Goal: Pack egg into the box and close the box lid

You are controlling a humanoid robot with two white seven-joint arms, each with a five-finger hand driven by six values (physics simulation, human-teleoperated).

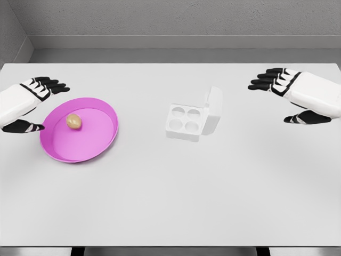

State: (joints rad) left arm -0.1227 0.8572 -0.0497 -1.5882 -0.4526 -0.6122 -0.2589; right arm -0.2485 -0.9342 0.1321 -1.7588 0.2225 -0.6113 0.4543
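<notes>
Left hand (pixel 33 104) wide, fingers spread, empty, just beside magenta plate (pixel 101 140). Beige egg (pixel 74 121) on plate, toward its left. White four-cup egg box (pixel 186 122) mid-bench (pixel 170 202), lid (pixel 213 109) upright, open. Right hand (pixel 290 96) wide, empty, well apart.

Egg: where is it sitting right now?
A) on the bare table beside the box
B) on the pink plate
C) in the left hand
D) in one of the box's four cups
B: the egg lies on the pink plate at the table's left, while all four cups of the open box show empty and both hands hold nothing.
</notes>
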